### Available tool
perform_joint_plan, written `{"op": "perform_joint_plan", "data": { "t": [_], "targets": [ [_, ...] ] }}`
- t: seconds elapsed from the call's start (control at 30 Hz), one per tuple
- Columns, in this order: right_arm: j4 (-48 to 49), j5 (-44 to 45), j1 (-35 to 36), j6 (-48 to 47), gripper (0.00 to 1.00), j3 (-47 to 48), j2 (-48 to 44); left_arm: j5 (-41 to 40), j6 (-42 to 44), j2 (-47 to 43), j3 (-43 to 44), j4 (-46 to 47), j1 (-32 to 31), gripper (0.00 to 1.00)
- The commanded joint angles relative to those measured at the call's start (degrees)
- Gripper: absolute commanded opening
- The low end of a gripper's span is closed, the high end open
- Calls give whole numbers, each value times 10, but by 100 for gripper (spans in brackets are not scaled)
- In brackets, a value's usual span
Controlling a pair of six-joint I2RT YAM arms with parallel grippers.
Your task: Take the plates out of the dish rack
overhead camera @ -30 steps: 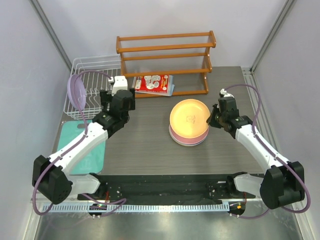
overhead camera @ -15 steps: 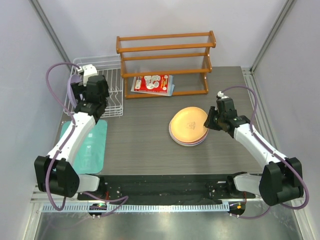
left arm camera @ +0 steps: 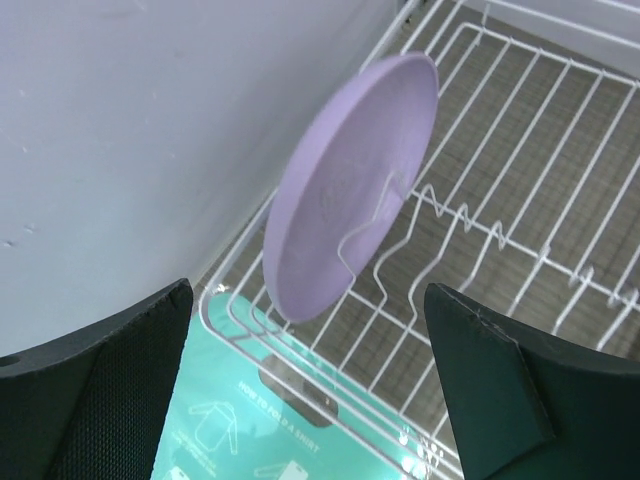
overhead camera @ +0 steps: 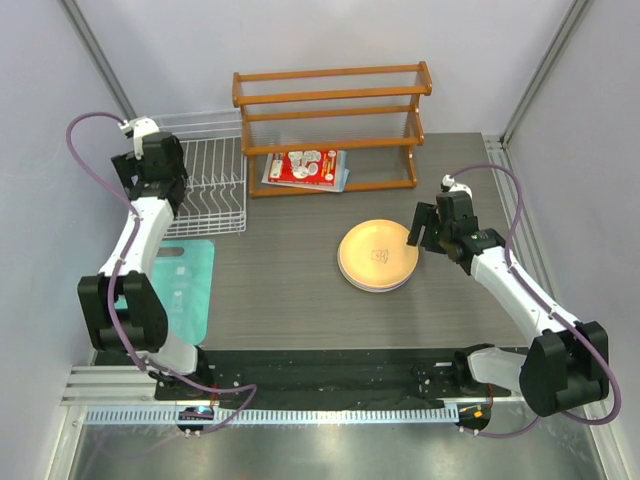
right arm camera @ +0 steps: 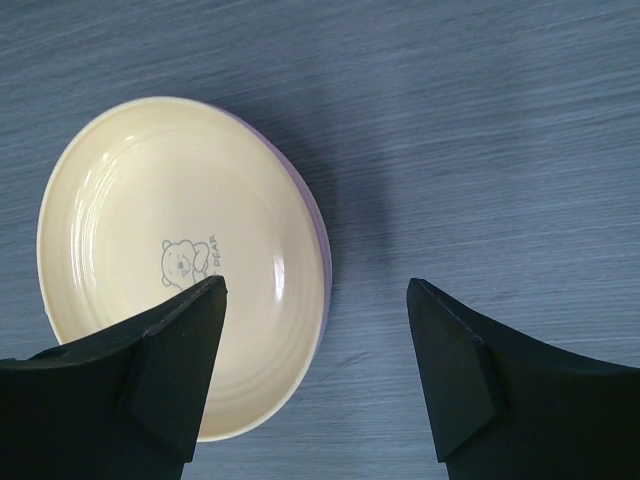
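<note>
Grey surface (overhead camera: 290, 290): dish rack (overhead camera: 215, 190) sits at far-left corner, its left edge hard vs wall, little room there. Well right of rack, plate stack (overhead camera: 378, 258) lies flat, yellow one on top, hollow up, bare surface all round. In rack's near-left corner, lavender plate (left arm camera: 350, 225) stands on edge, tilted, leaning on a prong. L hand (left arm camera: 308, 300) hangs over it, released wide, empty. R hand (right arm camera: 316, 285) over stack's right rim, released.
</note>
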Motion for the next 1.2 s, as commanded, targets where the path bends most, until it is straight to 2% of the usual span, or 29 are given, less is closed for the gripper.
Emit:
{"op": "perform_joint_plan", "data": {
  "t": [0.0, 0.13, 0.2, 0.23, 0.3, 0.33, 0.37, 0.4, 0.5, 0.67, 0.83, 1.17],
  "targets": [
    [11, 29, -1, -15, 79, 37, 7, -8, 28, 30, 54, 38, 18, 95],
    [25, 9, 0, -12, 79, 39, 39, -3, 29, 72, 73, 47, 40, 83],
    [32, 6, 0, -11, 79, 39, 55, -2, 29, 87, 81, 49, 47, 81],
    [36, 2, 0, -11, 79, 39, 59, 13, 31, 94, 89, 51, 53, 75],
    [40, -1, -1, -11, 79, 41, 66, 16, 35, 115, 93, 60, 56, 71],
    [42, -2, 0, -11, 79, 40, 71, 15, 39, 123, 96, 62, 60, 58],
    [43, -5, -1, -12, 79, 41, 74, 13, 35, 132, 98, 65, 62, 51],
    [48, -6, 0, -11, 79, 39, 76, 17, 31, 136, 97, 70, 63, 40],
    [53, -15, 0, -11, 79, 40, 88, 30, 32, 149, 99, 79, 67, 19],
    [55, -18, -1, -11, 79, 39, 95, 11, 40, 154, 93, 77, 69, 16],
    [55, -20, -1, -13, 78, 38, 94, 20, 37, 153, 93, 78, 69, 1],
    [61, -22, 0, -11, 79, 26, 90, 28, 68, 105, 104, 71, 68, 0]
  ]
}}
